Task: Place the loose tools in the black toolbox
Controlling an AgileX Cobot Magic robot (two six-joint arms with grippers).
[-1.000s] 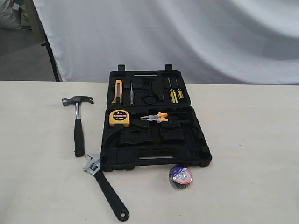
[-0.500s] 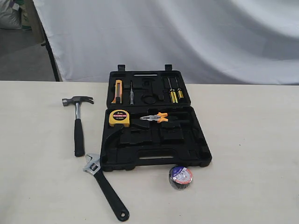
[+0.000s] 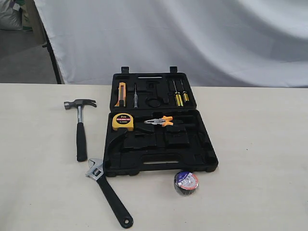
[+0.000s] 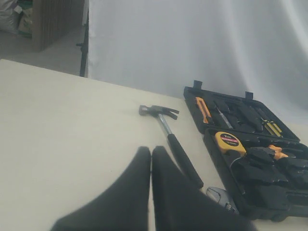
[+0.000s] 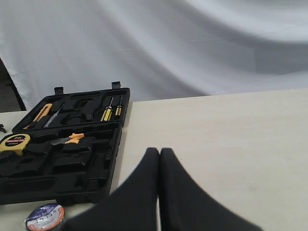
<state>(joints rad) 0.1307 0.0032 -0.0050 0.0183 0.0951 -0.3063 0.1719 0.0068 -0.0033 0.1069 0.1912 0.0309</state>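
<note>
In the exterior view the black toolbox [image 3: 202, 159] is lying open in the middle of the table [image 3: 260, 144]. All three loose tools are lying outside it. The hammer [image 3: 81, 129] is resting to its left, head far and handle pointing near. The wrench [image 3: 108, 191] is lying off the near-left corner, its jaw end just beside the case. The tape roll [image 3: 186, 183] is sitting just in front of the near-right edge. A yellow tape measure [image 3: 122, 121] and orange-handled pliers [image 3: 160, 121] are already sitting in the near half. No arm is showing here, so I judge the task to be at its very start.

The left wrist view is adding what the exterior one lacks. The left gripper [image 4: 150, 153] is hovering above bare table with its jaws pressed together and holding nothing. The hammer and the wrench's head are lying ahead of it. The tape roll is not showing here.

The right wrist view is showing the right gripper [image 5: 159, 153], likewise pressed together and empty, with the tape roll near it. Only the tip of the hammer's head is showing at the left edge, and the wrench is out of sight. The next move probably calls for one arm spreading its jaws and lowering onto its nearest tool.
</note>
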